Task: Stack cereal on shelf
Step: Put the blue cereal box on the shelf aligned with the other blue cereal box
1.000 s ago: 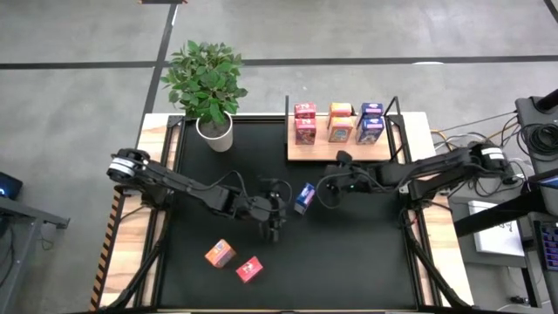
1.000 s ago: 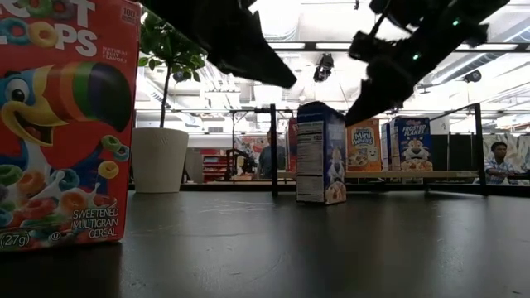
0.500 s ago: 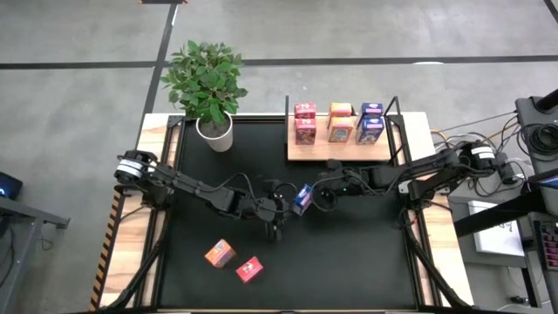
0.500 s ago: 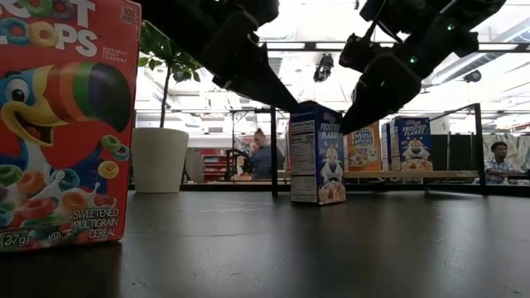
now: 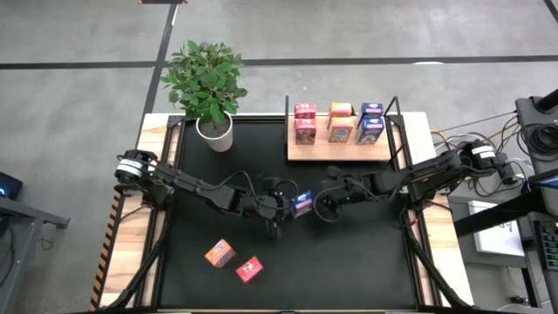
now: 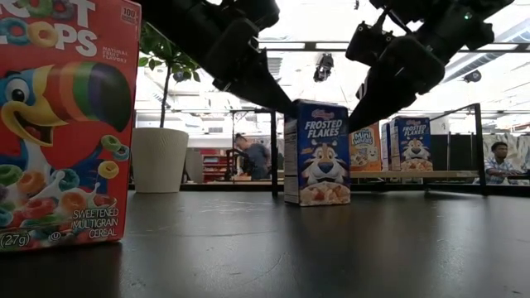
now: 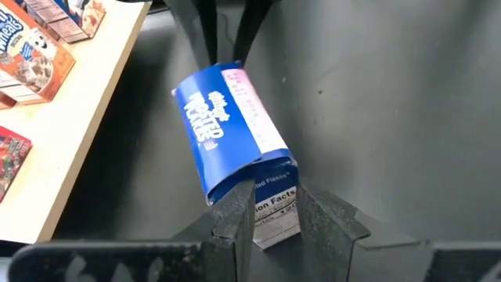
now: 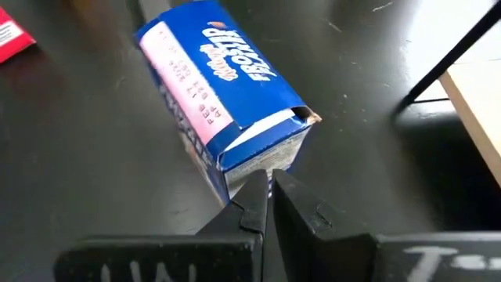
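Upright blue cereal box point(image 6: 317, 152) mid-table, before the shelf point(image 5: 340, 152).

Overhead looks straight down, low sits level at tabletop, both wrists close; all share the blue box point(image 5: 302, 204).

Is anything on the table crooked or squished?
The blue Frosted Flakes box mid-table sits turned at an angle, and its top flap is popped open and bent. The left gripper touches one end; the shut right gripper touches the other.
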Controlling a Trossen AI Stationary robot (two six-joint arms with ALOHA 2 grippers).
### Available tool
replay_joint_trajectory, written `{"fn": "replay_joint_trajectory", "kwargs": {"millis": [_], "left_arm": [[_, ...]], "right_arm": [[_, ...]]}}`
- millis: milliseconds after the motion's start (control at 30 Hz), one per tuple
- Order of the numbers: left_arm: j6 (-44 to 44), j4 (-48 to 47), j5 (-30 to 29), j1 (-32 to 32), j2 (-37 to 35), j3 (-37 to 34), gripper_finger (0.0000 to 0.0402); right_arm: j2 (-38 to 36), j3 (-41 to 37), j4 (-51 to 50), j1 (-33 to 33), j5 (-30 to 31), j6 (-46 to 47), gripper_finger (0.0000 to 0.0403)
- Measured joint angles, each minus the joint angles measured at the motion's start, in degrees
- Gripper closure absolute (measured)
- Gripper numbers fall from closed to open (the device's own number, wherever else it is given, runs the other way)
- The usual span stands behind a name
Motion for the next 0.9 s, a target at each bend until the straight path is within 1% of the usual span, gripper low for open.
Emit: {"fn": "replay_joint_trajectory", "kwargs": {"millis": [200, 300, 467, 600, 800, 900], "left_arm": [[-0.23, -2.52, -2.27, 0.00, -0.04, 0.04, 0.0322], [-0.27, -3.09, -2.38, 0.04, -0.12, 0.04, 0.0322], [0.20, -4.56, -2.38, 0.04, -0.63, 0.02, 0.0322], [0.25, -6.08, -2.38, -0.26, -2.12, 0.04, 0.0322], [3.17, -8.50, -2.38, -1.20, -5.40, 0.02, 0.0322], [4.69, -8.78, -2.38, -1.57, -6.78, -0.12, 0.0322]], "right_arm": [[-0.02, 0.00, -0.02, 0.90, -0.17, 0.31, 0.0390], [-0.43, 1.09, -3.81, 0.88, -0.20, 0.87, 0.0390], [-0.82, 5.24, -11.02, 0.88, 0.29, -0.08, 0.0390], [-0.96, 9.30, -14.66, 0.88, 3.29, -2.77, 0.0390], [-0.53, 14.54, -14.85, 0.88, 3.38, -6.83, 0.0390], [-0.51, 16.25, -15.08, 0.88, 1.94, -7.58, 0.0381]]}}
